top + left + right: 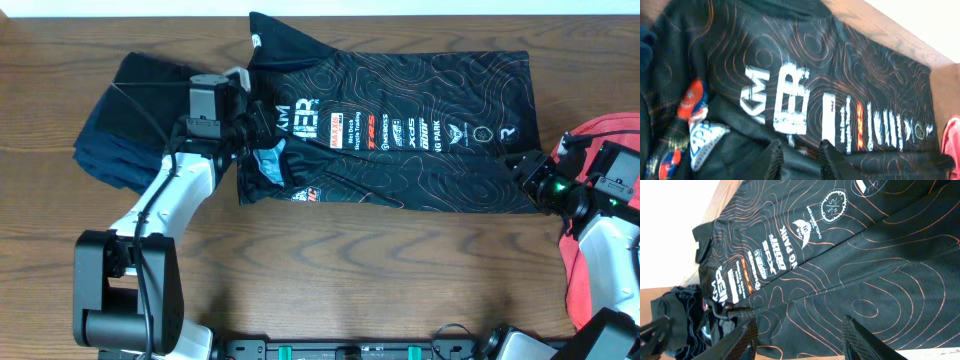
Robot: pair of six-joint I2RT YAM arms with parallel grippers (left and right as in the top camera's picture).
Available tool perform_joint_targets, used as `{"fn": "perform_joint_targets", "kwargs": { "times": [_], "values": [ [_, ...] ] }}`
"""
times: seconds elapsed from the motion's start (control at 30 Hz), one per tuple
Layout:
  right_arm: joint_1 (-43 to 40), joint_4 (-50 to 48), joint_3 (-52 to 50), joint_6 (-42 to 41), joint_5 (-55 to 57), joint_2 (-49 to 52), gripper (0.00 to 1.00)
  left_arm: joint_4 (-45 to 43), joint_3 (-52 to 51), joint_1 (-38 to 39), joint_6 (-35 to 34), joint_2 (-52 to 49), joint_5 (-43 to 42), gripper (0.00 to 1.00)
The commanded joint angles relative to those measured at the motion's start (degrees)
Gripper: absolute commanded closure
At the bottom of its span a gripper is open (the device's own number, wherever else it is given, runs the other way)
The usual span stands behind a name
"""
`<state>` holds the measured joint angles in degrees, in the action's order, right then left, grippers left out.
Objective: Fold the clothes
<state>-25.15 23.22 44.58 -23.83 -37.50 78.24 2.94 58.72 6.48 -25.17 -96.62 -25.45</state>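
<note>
Plainly limp, the jersey (420,165) is best pinched at its hem — right gripper (800,322) half open; left gripper (801,152) cannot be judged.

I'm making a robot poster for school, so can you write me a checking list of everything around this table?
Surface: brown wooden table.
Job's things: black jersey spread out, near long edge seemingly folded over; coral-red T-shirt bunched at the right, under the right arm.
Clutter: dark navy cloth heaped left of the jersey.
Grippers: left gripper at the jersey's collar end, grip unclear; right gripper half open at the jersey's right edge.
Cables: black cable along the left arm.
Surroundings: white strip behind the table.
</note>
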Motion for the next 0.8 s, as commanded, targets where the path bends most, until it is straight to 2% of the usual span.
{"fn": "perform_joint_targets", "kwargs": {
  "times": [0.0,0.1,0.2,0.27,0.4,0.53,0.77],
  "values": [
    [0.44,0.57,0.79,0.81,-0.02,-0.76,0.47,6.12,0.87,0.52,-0.39,1.14,-3.10,0.71],
    [0.44,0.85,0.79,1.86,0.00,-0.76,0.47,17.55,0.85,2.56,4.35,1.14,-2.14,0.69],
    [0.44,0.87,0.79,1.84,0.00,-0.76,0.47,23.91,0.66,4.63,5.42,1.14,2.64,0.65],
    [0.44,0.98,0.79,1.84,-0.02,-0.76,0.47,24.96,0.59,5.66,5.42,1.14,4.76,0.61],
    [0.44,2.25,0.79,1.84,-0.02,-0.76,0.47,25.38,0.11,7.37,5.60,0.79,6.16,0.61],
    [0.44,3.04,0.79,1.84,-0.04,-0.76,0.46,25.42,0.00,8.50,7.21,-1.18,12.72,0.61],
    [0.44,3.19,0.79,1.84,-0.04,-0.76,0.46,22.82,0.00,8.50,7.56,-5.31,10.29,0.61]
  ]
}}
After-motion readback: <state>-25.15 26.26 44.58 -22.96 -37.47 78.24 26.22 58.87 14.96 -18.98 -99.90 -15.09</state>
